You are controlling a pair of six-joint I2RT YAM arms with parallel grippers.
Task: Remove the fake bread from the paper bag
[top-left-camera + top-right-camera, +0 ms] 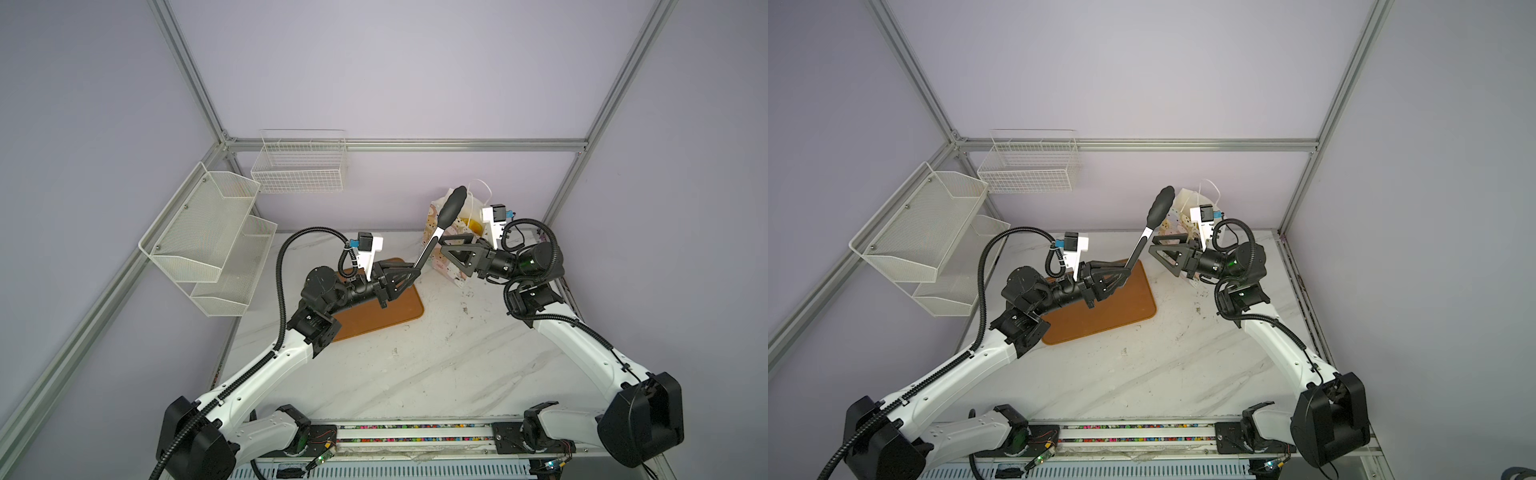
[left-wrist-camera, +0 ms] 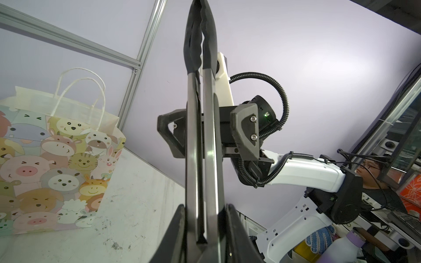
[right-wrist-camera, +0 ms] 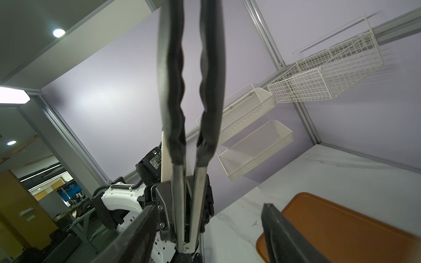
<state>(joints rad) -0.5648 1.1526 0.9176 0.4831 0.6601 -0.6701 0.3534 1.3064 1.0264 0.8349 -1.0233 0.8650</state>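
So the left claw [image 1: 415,272] is clamped on the handle end of the black-tipped steel tongs [image 1: 440,224]. Their long axis runs up and away toward the bench's [image 1: 415,374] far right corner. That's where the pastel animal-print paper bag [image 2: 57,159] stands upright, mouth up. The right claw [image 1: 451,253] is much nearer the bag, its jaws wide apart either side of the tongs, gripping nothing. The fake bread [image 1: 473,226] is just a yellow glimpse inside the bag. No brand or writing I can read, only cartoon faces.
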